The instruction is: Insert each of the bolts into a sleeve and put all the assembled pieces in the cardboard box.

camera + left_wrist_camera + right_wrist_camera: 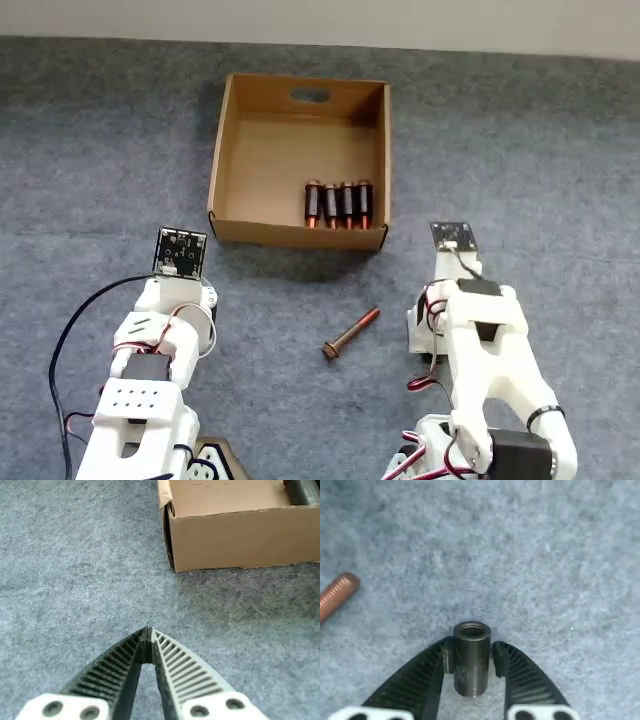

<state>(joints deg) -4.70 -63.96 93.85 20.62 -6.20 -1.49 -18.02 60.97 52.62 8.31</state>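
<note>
**A:** How far along is it?

**B:** Nearly done, I'd say. Four assembled pieces (338,205) lie side by side inside the cardboard box (262,150), against its near wall. One bolt (351,332) lies bare on the bench (540,150), outside the box and a little way out from that wall.

**A:** And its sleeve?

**B:** The sleeve (471,655) sits in the right end effector (472,652), also out in front of the box's near wall, close to the bolt's threaded tip. The fingers are parted wider than the sleeve's width and do not yet press against both its sides. The open bore points away from the wrist. I cannot tell whether it is lifted off the bench.

**A:** And the other arm?

**B:** The left end effector (146,632) is closed tip to tip with nothing in it. It hangs over the bench just short of a near corner of the box.

**A:** So which step is this?

**B:** The last pairing, by my reading. The sleeve is being secured and the bolt is not yet picked up. Next, the left end effector has to open and go to the bolt. It should grip near the head so the threads stay free. The bolt lies slantwise to the box wall, so the wrist must turn to match. After that, the thread has to line up squarely with the bore.
</note>
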